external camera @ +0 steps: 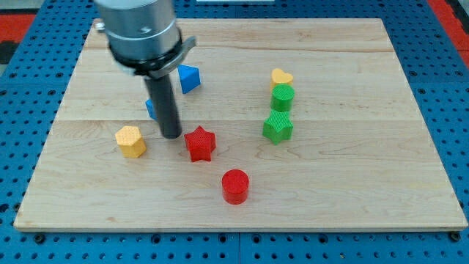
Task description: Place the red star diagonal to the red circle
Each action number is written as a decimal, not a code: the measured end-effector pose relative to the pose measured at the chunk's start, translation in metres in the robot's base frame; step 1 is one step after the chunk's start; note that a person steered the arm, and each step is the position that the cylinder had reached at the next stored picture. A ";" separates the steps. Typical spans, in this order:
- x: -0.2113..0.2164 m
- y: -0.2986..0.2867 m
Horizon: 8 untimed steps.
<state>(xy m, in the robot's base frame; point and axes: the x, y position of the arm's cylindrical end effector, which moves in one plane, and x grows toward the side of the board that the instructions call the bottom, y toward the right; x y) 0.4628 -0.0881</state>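
The red star lies on the wooden board a little left of centre. The red circle lies below and to the right of it, a short gap apart. My tip rests on the board just left of the red star, close to its left points, with the yellow hexagon on its other side. The rod rises to the grey arm body at the view's top left.
A yellow hexagon lies left of my tip. A blue block sits above the star; another blue block is mostly hidden behind the rod. A yellow heart, green circle and green star line up at the right.
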 end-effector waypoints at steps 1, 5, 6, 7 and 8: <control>0.017 0.033; 0.006 0.035; 0.001 0.031; 0.003 0.031; 0.007 0.037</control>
<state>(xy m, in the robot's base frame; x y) 0.4693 -0.0508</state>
